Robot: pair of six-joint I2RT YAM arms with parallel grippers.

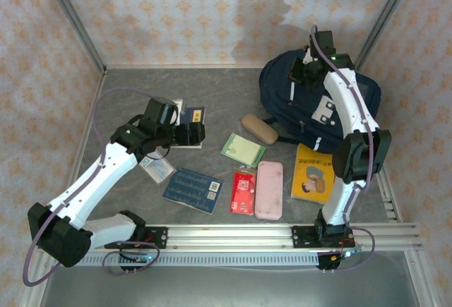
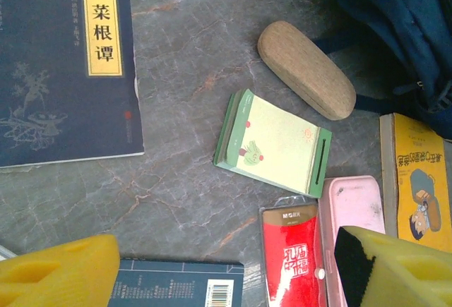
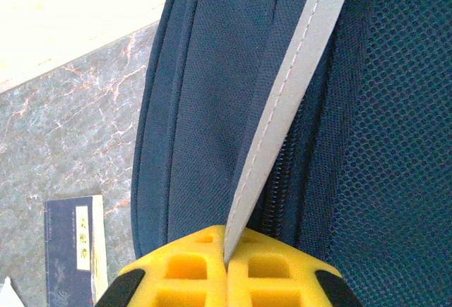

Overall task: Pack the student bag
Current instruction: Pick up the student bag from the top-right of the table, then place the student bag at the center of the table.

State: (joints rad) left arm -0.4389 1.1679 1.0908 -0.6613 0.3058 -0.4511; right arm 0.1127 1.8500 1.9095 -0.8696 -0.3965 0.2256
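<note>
Bag [image 1: 318,102]: lying at the desk's [image 2: 191,46] far right.
Right hand [image 3: 226,261]: closed, pinching the bag's stripe [image 3: 282,109].
Left hand [image 2: 226,261]: hovering open, empty, above book [image 2: 63,67] and notepad [image 2: 275,145].
Progress: barely beginning; loose items are lying outside.

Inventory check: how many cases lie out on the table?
2: tan glasses case beside the student bag; pink case between red packet and yellow book. The bag may hide more.
</note>
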